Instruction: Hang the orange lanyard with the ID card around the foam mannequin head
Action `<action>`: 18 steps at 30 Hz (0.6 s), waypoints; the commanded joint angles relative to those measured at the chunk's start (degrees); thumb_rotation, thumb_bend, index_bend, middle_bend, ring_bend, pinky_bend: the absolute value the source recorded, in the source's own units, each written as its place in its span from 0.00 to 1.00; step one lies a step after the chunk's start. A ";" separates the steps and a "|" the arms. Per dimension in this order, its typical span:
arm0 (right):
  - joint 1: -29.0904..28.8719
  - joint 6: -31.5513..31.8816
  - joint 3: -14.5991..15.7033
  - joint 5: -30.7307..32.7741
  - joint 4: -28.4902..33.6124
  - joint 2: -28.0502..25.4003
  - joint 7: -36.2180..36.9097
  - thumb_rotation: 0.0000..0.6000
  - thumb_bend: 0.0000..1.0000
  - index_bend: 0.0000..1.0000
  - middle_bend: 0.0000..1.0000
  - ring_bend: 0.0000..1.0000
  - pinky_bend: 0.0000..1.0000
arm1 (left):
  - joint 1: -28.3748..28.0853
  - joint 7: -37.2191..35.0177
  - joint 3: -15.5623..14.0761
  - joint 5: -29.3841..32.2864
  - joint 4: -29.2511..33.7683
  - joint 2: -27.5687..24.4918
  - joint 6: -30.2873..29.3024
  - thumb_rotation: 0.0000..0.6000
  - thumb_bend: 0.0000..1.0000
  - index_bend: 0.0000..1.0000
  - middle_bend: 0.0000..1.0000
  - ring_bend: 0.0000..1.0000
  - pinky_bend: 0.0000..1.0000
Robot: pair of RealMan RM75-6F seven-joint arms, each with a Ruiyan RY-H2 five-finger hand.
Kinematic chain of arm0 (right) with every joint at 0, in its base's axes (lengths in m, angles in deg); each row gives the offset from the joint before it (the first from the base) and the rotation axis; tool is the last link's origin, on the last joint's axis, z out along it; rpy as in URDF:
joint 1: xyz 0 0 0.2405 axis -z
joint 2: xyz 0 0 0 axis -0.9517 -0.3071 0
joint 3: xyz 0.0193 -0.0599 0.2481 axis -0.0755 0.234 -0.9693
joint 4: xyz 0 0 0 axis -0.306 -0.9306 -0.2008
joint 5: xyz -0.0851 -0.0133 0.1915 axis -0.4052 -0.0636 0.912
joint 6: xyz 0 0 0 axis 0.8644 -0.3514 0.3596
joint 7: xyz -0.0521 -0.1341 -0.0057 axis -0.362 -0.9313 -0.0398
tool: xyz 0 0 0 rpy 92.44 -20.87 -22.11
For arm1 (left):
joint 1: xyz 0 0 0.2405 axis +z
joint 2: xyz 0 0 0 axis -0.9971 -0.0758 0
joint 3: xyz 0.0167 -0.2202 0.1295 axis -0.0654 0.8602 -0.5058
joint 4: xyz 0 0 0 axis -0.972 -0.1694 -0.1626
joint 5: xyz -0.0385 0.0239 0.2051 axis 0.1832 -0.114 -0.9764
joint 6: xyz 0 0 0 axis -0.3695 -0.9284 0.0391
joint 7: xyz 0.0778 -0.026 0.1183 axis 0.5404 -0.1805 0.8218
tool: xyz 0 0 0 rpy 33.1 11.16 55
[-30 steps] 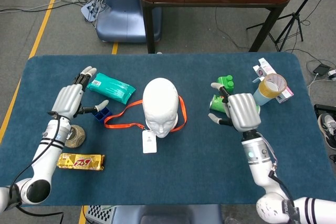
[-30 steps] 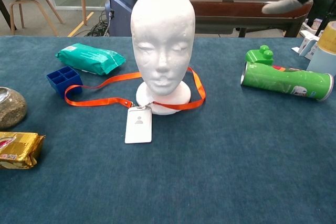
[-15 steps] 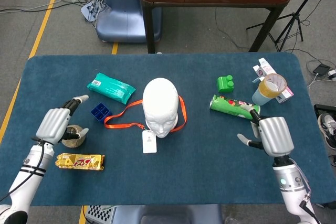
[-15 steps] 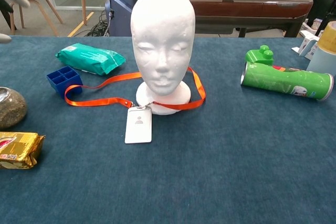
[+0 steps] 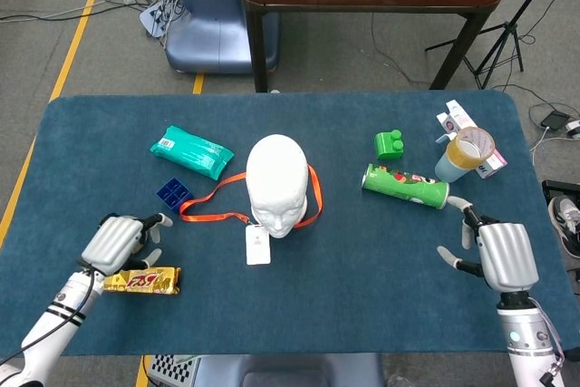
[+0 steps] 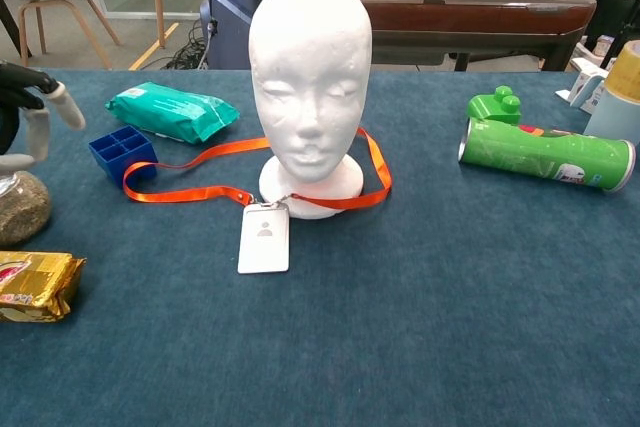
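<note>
Head view. Blue surface (image 5: 299, 314) carrying all items. White foam mannequin head (image 5: 276, 183) standing upright near the centre. Orange lanyard (image 5: 217, 208) lying looped around the base of the mannequin head, one long loop trailing off to the left across the surface toward the blue compartment tray (image 5: 173, 194). White ID card (image 5: 258, 245) lying flat just in front of the head. Teal wipes packet (image 5: 192, 152) lying behind the tray. Gold snack bar (image 5: 140, 280) lying at the front left, left robot hand (image 5: 118, 243) hovering just behind it, fingers spread apart, holding nothing. Right robot hand (image 5: 501, 256) hovering at the front right, fingers apart, holding nothing. Green chip can (image 5: 404, 186) lying on its side; green toy block (image 5: 390, 144) behind it; tape roll (image 5: 471, 145) sitting on a pale blue cup at the far right.

Chest view. Mannequin head (image 6: 310, 87) facing the camera, lanyard (image 6: 190, 175) wrapping its base, ID card (image 6: 264, 237) in front. Left robot hand (image 6: 30, 117) showing at the left edge, fingers open. Round brownish object (image 6: 20, 209) sitting below it. Right robot hand not showing here.
</note>
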 commanded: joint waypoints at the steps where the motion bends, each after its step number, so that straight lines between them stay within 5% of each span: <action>1: 0.37 -0.19 -0.26 0.32 0.12 0.06 -0.19 1.00 0.15 0.26 0.70 0.64 0.80 | -1.83 0.82 0.23 -0.78 -1.46 1.87 2.20 1.00 0.34 0.29 0.67 0.68 0.73; 8: 1.81 0.17 -1.08 0.54 0.39 -0.43 -0.01 1.00 0.15 0.26 0.70 0.64 0.80 | -6.72 4.41 0.64 1.77 -3.42 4.51 10.15 1.00 0.43 0.20 0.90 0.87 0.90; 18: 3.05 -0.38 -1.98 1.01 0.48 -0.77 0.34 1.00 0.15 0.26 0.70 0.64 0.80 | -13.36 10.54 0.91 10.15 -4.76 8.48 19.27 1.00 0.57 0.06 0.96 0.93 0.94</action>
